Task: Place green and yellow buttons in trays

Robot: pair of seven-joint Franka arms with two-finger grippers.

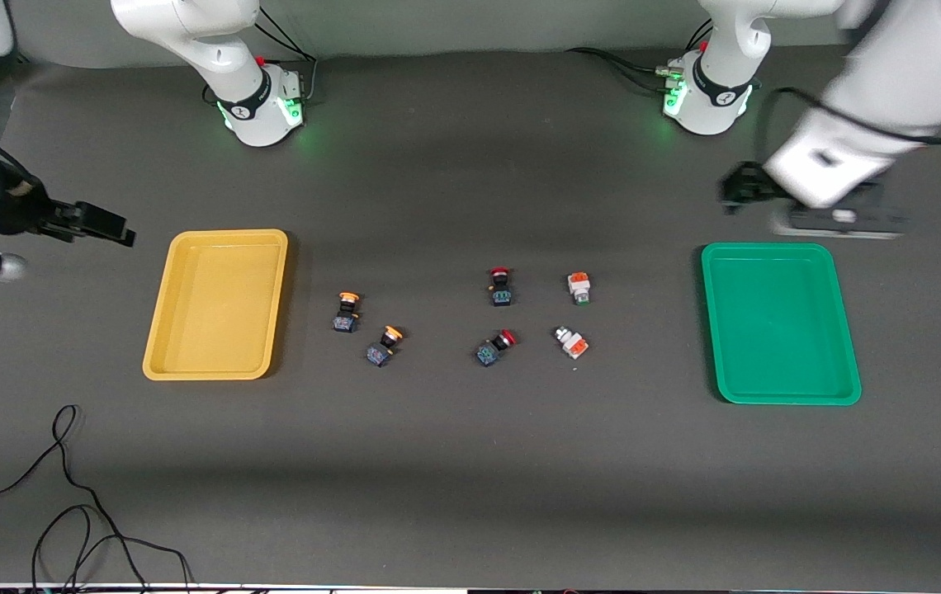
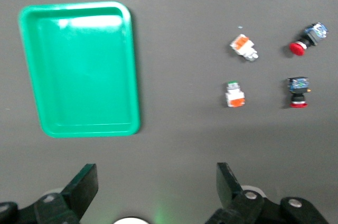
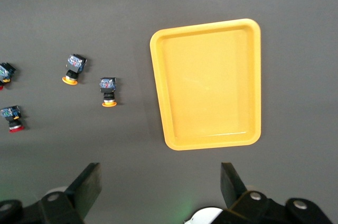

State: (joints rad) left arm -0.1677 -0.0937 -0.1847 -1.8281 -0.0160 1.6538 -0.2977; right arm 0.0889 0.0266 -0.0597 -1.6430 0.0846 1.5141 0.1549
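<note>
Left gripper (image 2: 153,192), jaws wide above the shallow green plastic tray's (image 1: 780,323) base-side edge, should, seemingly unladen, descend squarely over one white-bodied green button (image 1: 579,288); right gripper (image 3: 158,189) moves, jaws wide, toward a yellow button.

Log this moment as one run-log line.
yellow tray: empty | green tray: empty | left gripper: open | right gripper: open

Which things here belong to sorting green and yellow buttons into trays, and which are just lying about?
Job: two yellow-capped buttons; two white green-tipped buttons; yellow tray; green tray; left gripper and right gripper, both open.

Lying about: two red-capped buttons; loose black cable.
</note>
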